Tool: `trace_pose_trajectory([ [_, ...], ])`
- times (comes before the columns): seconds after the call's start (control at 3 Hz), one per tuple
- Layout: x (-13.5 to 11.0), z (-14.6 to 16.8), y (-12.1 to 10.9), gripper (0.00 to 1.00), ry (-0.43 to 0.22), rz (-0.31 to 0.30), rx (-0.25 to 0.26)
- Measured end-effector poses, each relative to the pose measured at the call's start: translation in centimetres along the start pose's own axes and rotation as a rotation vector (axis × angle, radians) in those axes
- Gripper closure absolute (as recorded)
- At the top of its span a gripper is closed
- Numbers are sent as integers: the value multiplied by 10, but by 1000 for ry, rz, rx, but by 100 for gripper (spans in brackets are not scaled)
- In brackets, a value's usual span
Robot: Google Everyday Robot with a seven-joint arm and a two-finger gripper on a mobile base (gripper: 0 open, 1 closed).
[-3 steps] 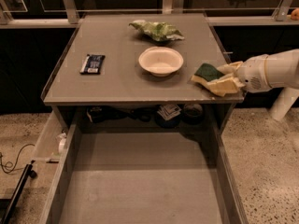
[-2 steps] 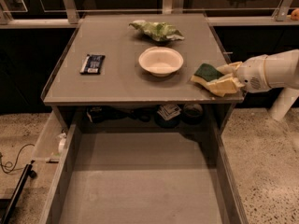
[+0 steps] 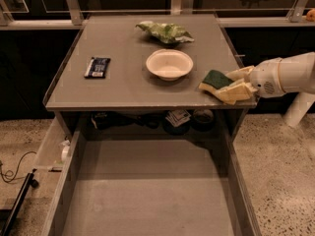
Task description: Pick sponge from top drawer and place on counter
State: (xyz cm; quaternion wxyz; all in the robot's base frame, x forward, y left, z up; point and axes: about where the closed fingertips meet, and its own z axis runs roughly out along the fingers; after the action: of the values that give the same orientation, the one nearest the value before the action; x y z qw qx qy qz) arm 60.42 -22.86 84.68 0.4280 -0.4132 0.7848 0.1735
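The sponge [image 3: 216, 79], dark green on top with a yellow foam layer, lies at the right front edge of the counter [image 3: 123, 85]. My gripper [image 3: 232, 83] reaches in from the right at counter height. Its cream fingers [image 3: 239, 73] sit on either side of the sponge's right end and are opening. The top drawer [image 3: 152, 195] is pulled out below the counter's front, and its flat grey bottom shows nothing in it.
A white bowl [image 3: 169, 64] stands just left of the sponge. A crumpled green bag [image 3: 165, 32] lies at the back. A dark blue snack wrapper [image 3: 97, 67] lies at the left. Small items [image 3: 177, 117] sit under the counter. A cable [image 3: 10, 171] lies on the floor at left.
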Motion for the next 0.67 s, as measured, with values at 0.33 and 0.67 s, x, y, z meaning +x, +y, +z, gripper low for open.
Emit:
trace_pose_trajectory([
  [0.33,0,0,0,11,0,0,0],
  [0.67,0,0,0,0,0,0,0],
])
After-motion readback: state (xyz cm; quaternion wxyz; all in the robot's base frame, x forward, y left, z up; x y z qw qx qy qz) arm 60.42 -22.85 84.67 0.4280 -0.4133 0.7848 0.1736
